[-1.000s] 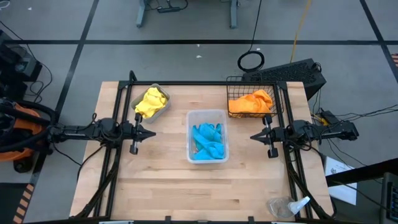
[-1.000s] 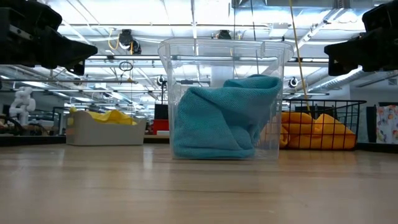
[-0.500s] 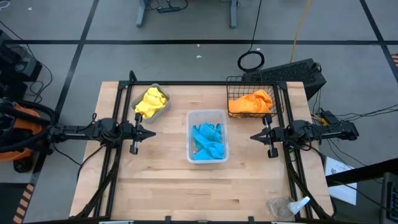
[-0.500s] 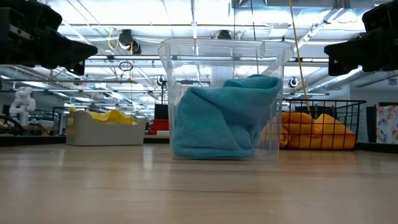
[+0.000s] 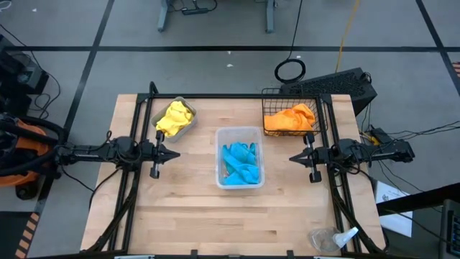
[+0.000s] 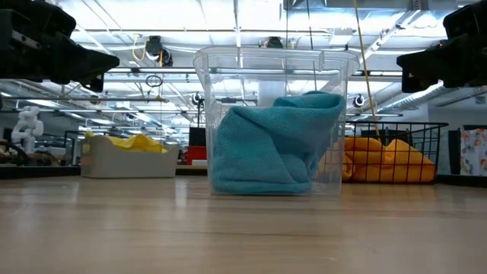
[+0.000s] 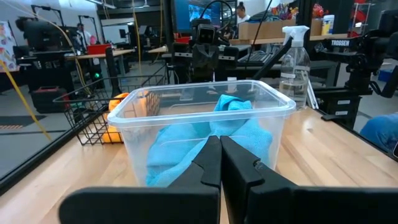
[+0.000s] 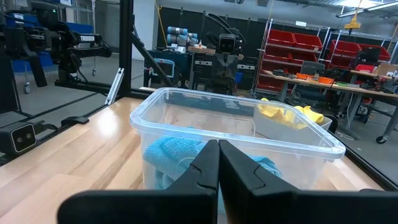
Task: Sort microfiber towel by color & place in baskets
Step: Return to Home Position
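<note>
High view: we look straight down from far above; whole table [image 5: 187,208] fills frame centre, floor round it. Low view: we sit at tabletop height, close to tub [image 6: 217,99] at frame centre, facing room behind. Left wrist: we face tub from near, right arm [image 7: 205,40] beyond. Right wrist: we face tub from opposite side, left arm [image 8: 225,50] beyond. All four share tub.
</note>
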